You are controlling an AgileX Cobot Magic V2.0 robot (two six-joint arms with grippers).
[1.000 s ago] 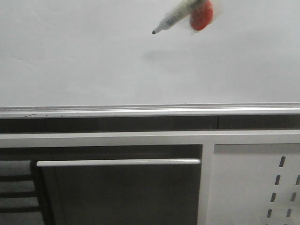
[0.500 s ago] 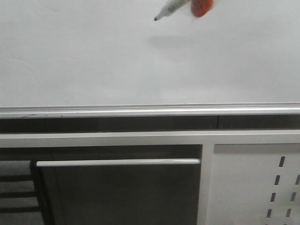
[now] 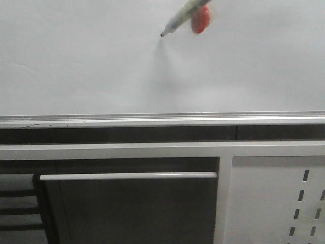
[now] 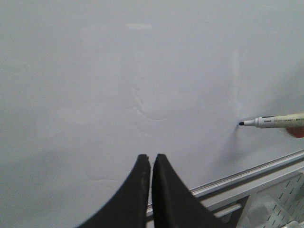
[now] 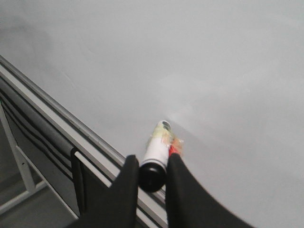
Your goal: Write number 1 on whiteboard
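since half a second ago the marker pen (image 3: 180, 19) has dropped and shifted left, tip at or just off the whiteboard (image 3: 76, 66). no stroke shows; the whole 1 remains. pen axis slants, tip down-left. right fingers (image 5: 152, 183) pinch it; left fingers (image 4: 151, 166) pressed together, empty.

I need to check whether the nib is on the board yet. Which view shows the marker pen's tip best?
The left wrist view: the marker pen lies side-on, its black tip at the whiteboard, contact unclear. The front view shows the tip smaller, near the top edge. The right wrist view shows only the pen's butt end in the right tool.
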